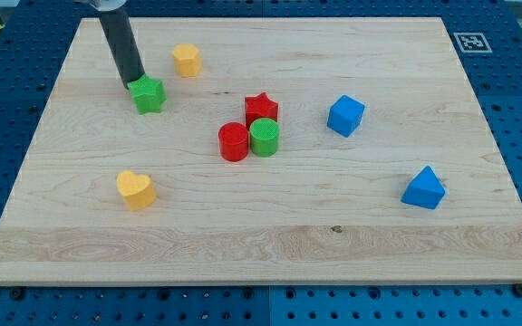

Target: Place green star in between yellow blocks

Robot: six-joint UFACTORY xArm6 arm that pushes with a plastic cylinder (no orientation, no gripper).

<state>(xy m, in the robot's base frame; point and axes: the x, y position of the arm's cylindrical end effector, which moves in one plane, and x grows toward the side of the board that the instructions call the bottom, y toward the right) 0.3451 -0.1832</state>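
The green star point(149, 94) lies on the wooden board point(261, 235) at the upper left. My tip point(132, 83) touches the star's upper left side. A yellow block point(187, 60) sits just above and to the right of the star. A yellow heart block point(136, 189) lies well below the star, toward the view's bottom left.
A red star point(261, 108), a red cylinder point(234, 141) and a green cylinder point(265, 137) cluster at the middle. A blue cube point(345, 115) lies right of them. A blue wedge-shaped block point(423, 188) sits at the far right.
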